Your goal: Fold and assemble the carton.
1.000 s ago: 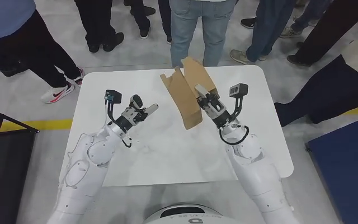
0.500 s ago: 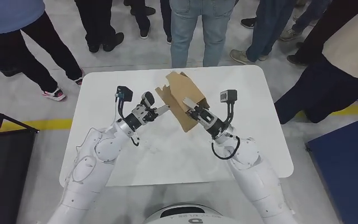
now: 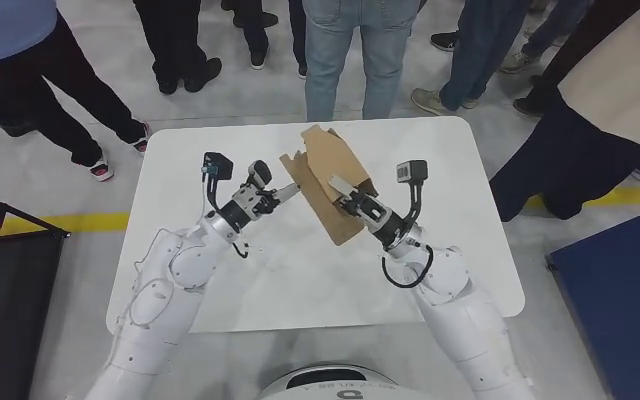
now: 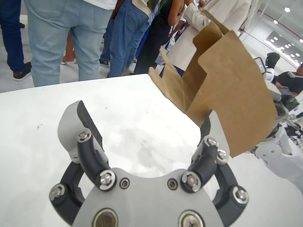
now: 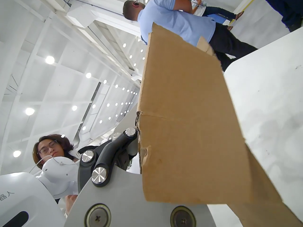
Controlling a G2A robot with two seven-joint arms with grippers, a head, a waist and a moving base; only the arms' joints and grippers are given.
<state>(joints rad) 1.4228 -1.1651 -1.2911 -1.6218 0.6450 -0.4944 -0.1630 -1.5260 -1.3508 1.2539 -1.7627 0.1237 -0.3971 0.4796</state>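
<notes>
Arriving wide open, the left end effector is meeting the carton, clamped in the right end effector, for folding.

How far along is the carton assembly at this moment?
Done: the carton is picked up and partly opened. In hand: the right gripper grips one panel; the open left gripper sits beside its edge. Left: flaps stick out unfolded, so no closed box yet.

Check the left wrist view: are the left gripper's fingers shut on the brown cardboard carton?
No, the left gripper is open, its fingers spread wide apart, and the brown cardboard carton lies beside one fingertip, not between them.
</notes>
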